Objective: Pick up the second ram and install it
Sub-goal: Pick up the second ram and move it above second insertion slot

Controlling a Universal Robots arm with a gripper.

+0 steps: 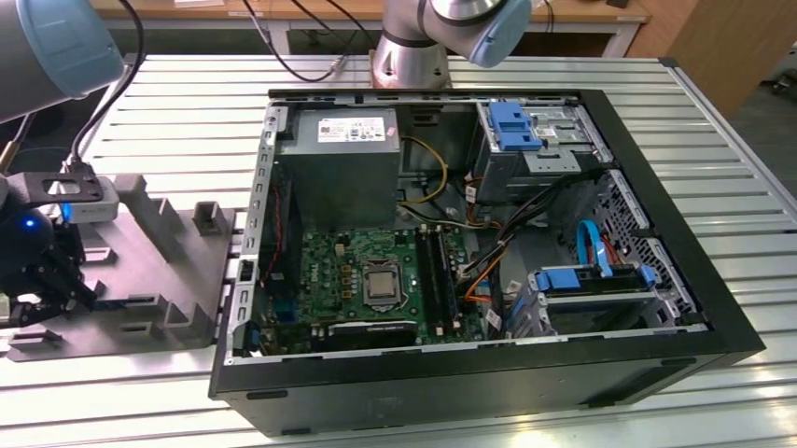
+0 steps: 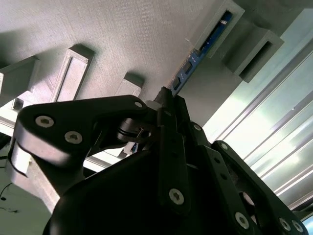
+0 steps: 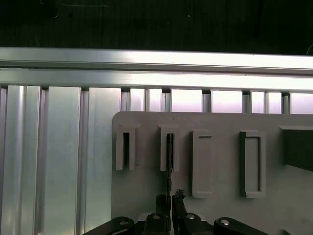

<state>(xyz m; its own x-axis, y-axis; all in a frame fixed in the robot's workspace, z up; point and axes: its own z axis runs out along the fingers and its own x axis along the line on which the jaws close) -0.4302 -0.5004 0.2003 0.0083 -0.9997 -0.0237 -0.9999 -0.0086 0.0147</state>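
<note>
Second ram (image 3: pixel 169 147) hadn't left its holder yet. It stood on edge in a narrow upright slot of the purple-grey tray (image 1: pixel 168 280), on the exterior view's left and well apart from the open PC case (image 1: pixel 697 317). The gripper (image 3: pixel 169 199) sat right on it, and in the first wrist view the fingers (image 3: pixel 179 199) looked pinched onto the stick's thin edge. So I'd call the grab made but the lift not started. Carrying it over and seating it on the motherboard (image 1: pixel 336 271) was all left to do, as far as I could judge.

The stick itself was thin, flat and dark, with a bluish board edge in the second wrist view. The tray was matte, grainy plastic with boxy raised blocks, and the worktop (image 1: pixel 162 121) was ribbed, shiny aluminium slats.
</note>
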